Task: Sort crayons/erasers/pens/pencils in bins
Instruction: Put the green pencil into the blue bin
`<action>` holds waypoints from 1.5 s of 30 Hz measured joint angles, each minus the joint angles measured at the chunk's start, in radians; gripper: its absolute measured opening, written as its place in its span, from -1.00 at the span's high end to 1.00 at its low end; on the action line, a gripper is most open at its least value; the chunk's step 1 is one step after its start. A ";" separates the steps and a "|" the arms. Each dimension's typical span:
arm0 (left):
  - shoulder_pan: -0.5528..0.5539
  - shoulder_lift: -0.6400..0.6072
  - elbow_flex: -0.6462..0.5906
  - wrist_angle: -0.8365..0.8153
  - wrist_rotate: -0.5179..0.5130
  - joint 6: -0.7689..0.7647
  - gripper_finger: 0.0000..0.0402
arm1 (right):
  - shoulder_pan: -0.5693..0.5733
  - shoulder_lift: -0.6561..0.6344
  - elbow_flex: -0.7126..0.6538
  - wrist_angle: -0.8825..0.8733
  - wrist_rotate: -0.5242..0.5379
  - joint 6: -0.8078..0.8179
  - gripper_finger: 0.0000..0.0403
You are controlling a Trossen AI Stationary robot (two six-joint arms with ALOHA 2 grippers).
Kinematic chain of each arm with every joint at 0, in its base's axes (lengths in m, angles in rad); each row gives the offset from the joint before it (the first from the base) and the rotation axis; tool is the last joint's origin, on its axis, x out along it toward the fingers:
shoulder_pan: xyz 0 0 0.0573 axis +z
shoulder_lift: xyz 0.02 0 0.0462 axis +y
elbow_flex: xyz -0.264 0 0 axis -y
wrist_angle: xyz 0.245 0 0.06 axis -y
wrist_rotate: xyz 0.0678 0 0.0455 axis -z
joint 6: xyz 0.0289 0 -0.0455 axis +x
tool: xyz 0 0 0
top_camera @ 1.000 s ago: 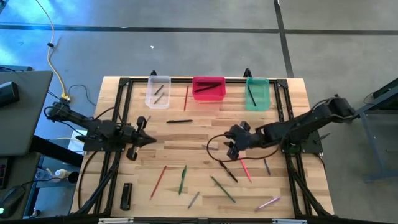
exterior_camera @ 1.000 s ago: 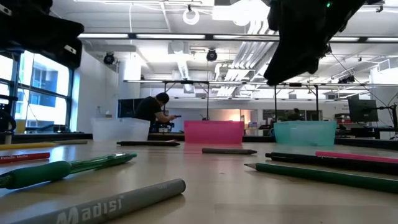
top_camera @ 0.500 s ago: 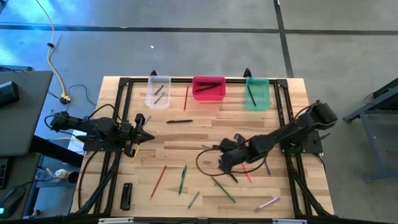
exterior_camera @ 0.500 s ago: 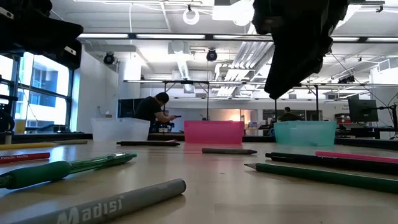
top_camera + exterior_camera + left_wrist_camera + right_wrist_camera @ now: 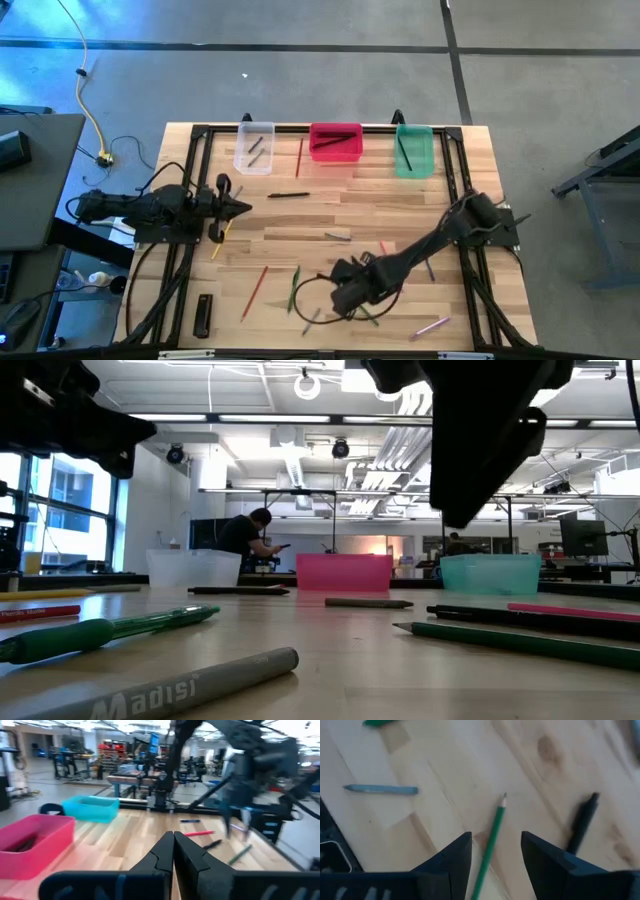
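Between the right gripper's two spread, empty fingers a green pencil lies flat on the wooden table, its sharpened tip pointing away from the wrist; neither finger touches it. Just off one finger, on the same boards, lies a black pen, and farther out past the other finger a short grey-blue crayon lies crosswise. From above, this gripper sits low over the near middle of the table among scattered sticks: a green pen and a red pencil lie to its far side from the arm, and a pink stick lies back toward the near right corner.

Well apart from it, at the far edge of the table, stand the three bins in a row: the clear bin with a couple of dark sticks inside, the pink-red bin holding a black one, and the green bin with one dark stick in it. A red pencil lies between the clear and pink-red bins, and a black pen just nearer than them.

At the table's left side the left gripper hangs clenched, fingertips pressed together with nothing between them, pointing toward the table's middle. A flat black bar lies near the left front corner.
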 joint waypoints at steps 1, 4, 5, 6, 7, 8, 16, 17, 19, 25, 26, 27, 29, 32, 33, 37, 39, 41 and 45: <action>0.005 0.000 0.000 -0.001 -0.002 0.010 1.00 | 0.004 0.026 0.027 -0.023 -0.001 0.009 0.19; 0.011 0.000 0.000 -0.001 -0.003 0.020 1.00 | 0.006 0.100 0.099 -0.094 -0.022 0.032 0.19; 0.011 0.000 0.000 -0.001 -0.003 0.020 1.00 | 0.004 0.123 0.118 -0.108 -0.035 0.040 0.19; 0.011 0.000 0.000 -0.001 -0.005 0.020 0.99 | 0.001 0.144 0.135 -0.120 -0.043 0.048 0.19; 0.011 0.000 0.000 0.000 -0.007 0.020 1.00 | -0.001 0.161 0.147 -0.131 -0.049 0.053 0.19; 0.011 0.000 0.000 0.000 -0.008 0.020 1.00 | -0.004 0.178 0.160 -0.141 -0.058 0.064 0.19; 0.011 0.000 0.000 0.000 -0.009 0.012 0.98 | -0.039 0.230 0.166 -0.111 -0.095 0.107 0.22; 0.011 0.000 0.000 0.000 -0.009 0.012 0.99 | -0.044 0.231 0.156 -0.098 -0.104 0.112 0.25; 0.011 0.000 0.000 0.000 -0.009 0.012 0.98 | -0.052 0.226 0.138 -0.072 -0.121 0.121 0.32; 0.011 0.000 0.000 0.000 -0.010 0.012 0.98 | -0.069 0.222 0.109 -0.056 -0.138 0.131 0.59; 0.011 0.000 0.000 0.000 -0.010 0.012 0.98 | -0.071 0.223 0.109 -0.057 -0.140 0.127 0.63; 0.011 0.000 0.000 0.000 -0.010 0.012 0.98 | -0.075 0.223 0.109 -0.057 -0.147 0.120 0.67; 0.011 0.000 0.000 0.000 -0.010 0.012 0.98 | -0.082 0.224 0.108 -0.058 -0.162 0.115 0.74; 0.011 0.000 0.000 0.000 -0.012 0.012 0.98 | -0.091 0.225 0.108 -0.057 -0.172 0.075 0.84; 0.011 0.000 0.000 0.000 -0.012 0.012 0.98 | -0.094 0.225 0.108 -0.056 -0.175 0.060 0.87; 0.011 0.000 0.000 0.000 -0.012 0.012 0.98 | -0.114 0.219 0.109 -0.062 -0.219 0.043 0.96; 0.011 0.000 0.000 0.000 -0.012 0.012 0.98 | -0.121 0.210 0.108 -0.063 -0.235 0.044 0.96; 0.011 0.000 0.000 0.000 -0.012 0.012 0.98 | -0.125 0.195 0.105 -0.063 -0.232 0.048 0.96; 0.010 0.000 0.000 0.000 -0.012 0.012 0.98 | -0.145 0.146 0.104 -0.071 -0.211 0.095 0.96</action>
